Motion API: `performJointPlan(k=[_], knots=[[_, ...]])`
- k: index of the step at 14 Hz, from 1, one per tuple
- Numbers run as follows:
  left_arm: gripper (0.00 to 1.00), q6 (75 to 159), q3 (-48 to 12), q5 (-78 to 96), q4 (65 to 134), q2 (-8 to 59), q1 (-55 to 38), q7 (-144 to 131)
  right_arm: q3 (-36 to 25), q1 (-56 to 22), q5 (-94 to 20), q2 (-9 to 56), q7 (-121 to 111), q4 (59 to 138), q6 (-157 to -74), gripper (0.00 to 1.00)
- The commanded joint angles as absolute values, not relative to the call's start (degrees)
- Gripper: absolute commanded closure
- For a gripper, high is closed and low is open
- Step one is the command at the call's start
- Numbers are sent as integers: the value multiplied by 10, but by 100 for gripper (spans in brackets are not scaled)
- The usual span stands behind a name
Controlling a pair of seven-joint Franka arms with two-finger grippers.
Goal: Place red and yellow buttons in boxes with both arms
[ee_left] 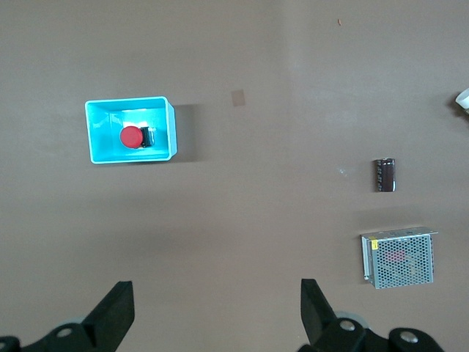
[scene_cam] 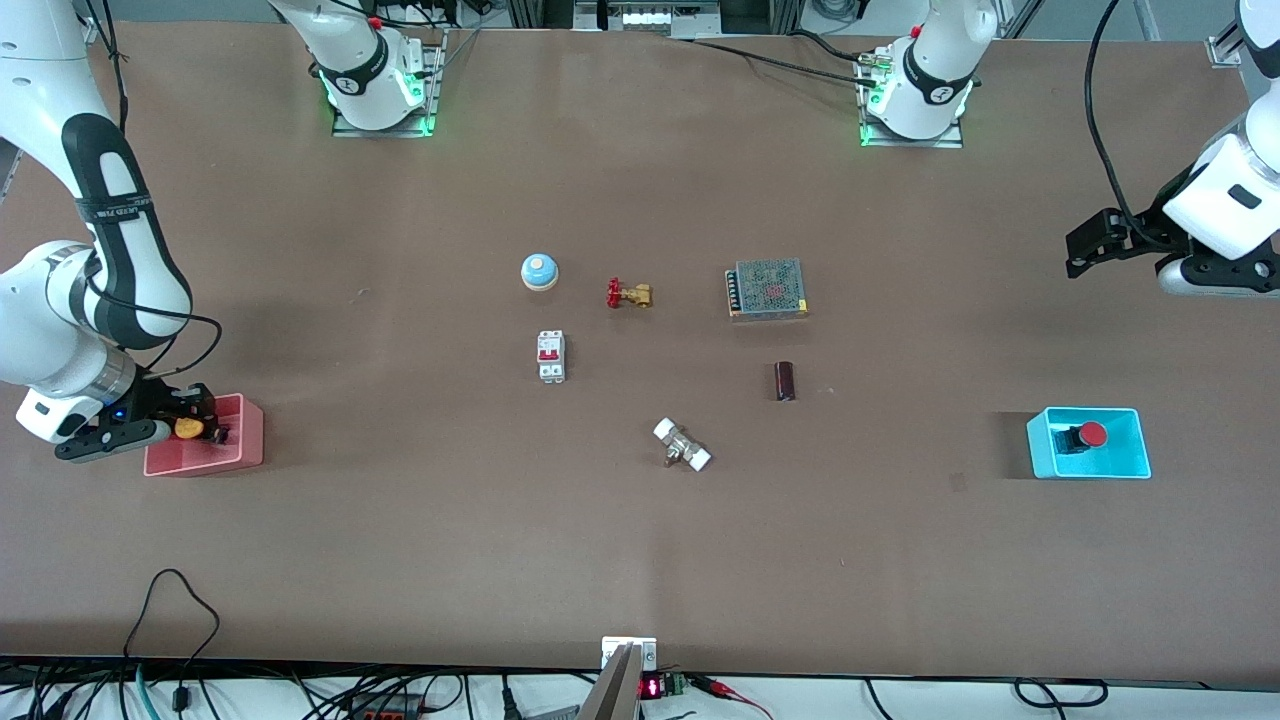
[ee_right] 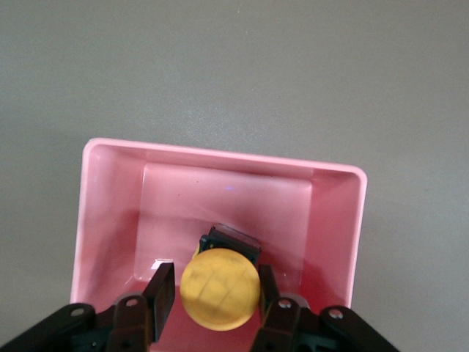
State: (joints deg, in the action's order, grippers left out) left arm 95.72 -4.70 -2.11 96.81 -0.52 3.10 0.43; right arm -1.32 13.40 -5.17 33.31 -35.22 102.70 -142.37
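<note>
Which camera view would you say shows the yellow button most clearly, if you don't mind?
The right wrist view: the yellow button fills the frame, between the right gripper fingers in the pink box. The front view shows only a small orange spot; the left wrist view misses it.

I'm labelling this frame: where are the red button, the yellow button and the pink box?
red button [scene_cam: 1092, 434]: front view, on its round cap, inside the blue box.
yellow button [ee_right: 220, 289]: right wrist view, on its cap, between the claw's fingers.
pink box [scene_cam: 245, 452]: front view, on its side wall.
</note>
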Motion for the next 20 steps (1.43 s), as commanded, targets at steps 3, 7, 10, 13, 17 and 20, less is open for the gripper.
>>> performJointPlan(k=[3, 7, 10, 13, 17, 20], knots=[[0, 947, -48, -12, 969, -13, 35, 3, -5, 134, -72, 298, -364, 1021, -1400, 0], [0, 947, -47, -12, 969, -13, 35, 7, -6, 103, -74, 177, -333, 1022, -1233, 0], [0, 947, -46, -12, 969, -12, 35, 8, -4, 77, -62, 88, -185, 1024, -1133, 0], [0, 947, -45, -11, 969, -13, 35, 4, 24, 48, -2, 10, -58, 1023, -1068, 0], [0, 946, -45, -11, 969, -12, 35, 4, 47, 40, 5, -60, 32, 1026, -952, 0], [0, 945, -45, -11, 969, -12, 35, 4, 47, 37, 1, -69, -2, 1029, -939, 0]])
